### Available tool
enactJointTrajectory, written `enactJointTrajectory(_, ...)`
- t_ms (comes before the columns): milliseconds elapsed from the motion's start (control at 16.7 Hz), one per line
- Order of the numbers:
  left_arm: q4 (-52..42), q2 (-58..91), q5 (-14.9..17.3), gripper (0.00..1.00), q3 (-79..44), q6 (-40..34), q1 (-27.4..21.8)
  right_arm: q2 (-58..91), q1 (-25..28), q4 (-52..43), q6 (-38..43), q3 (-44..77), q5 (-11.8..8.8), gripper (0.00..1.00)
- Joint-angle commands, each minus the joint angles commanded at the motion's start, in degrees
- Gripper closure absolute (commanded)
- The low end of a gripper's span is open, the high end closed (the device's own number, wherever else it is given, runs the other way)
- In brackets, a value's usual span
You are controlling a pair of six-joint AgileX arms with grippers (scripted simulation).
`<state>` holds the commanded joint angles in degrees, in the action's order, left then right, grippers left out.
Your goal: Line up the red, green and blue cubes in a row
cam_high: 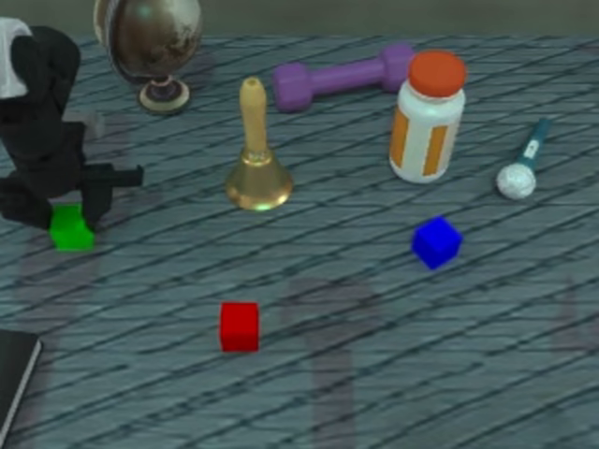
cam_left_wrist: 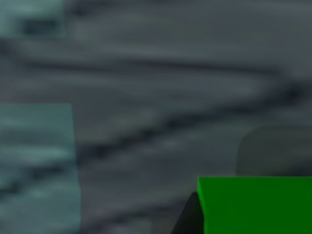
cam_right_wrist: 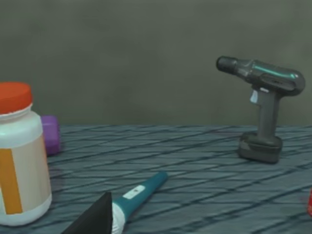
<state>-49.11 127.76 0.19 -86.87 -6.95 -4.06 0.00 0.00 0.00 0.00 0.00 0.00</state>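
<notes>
The green cube is held up off the table at the left. My left gripper stands over it and is shut on it. In the left wrist view a dark fingertip lies flush against the side of the green cube; the other finger is hidden. The red cube sits near the front centre. Right of centre lies the blue cube, turned at an angle. My right arm is outside the top view. My right gripper is parked and open, with one fingertip showing beside the microphone.
A brass bell stands mid-table between the cubes. Along the back are a globe, a purple dumbbell, an orange-capped bottle and a microphone. A drill stands further off. A dark flat object lies at the front left.
</notes>
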Motion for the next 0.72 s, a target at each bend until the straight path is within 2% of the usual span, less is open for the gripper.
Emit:
enactJointTrajectory(300, -1.77, -2.42, -0.28, 1.0, -1.62, 0.11, 0.09, 0.0, 0.0, 0.0, 0.0, 0.0, 0.0, 0.0)
enactJointTrajectory(720, -14.24, -6.65, -0.32, 1.0, -9.6, 0.09, 0.94, 0.0, 0.0, 0.0, 0.0, 0.0, 0.0, 0.0)
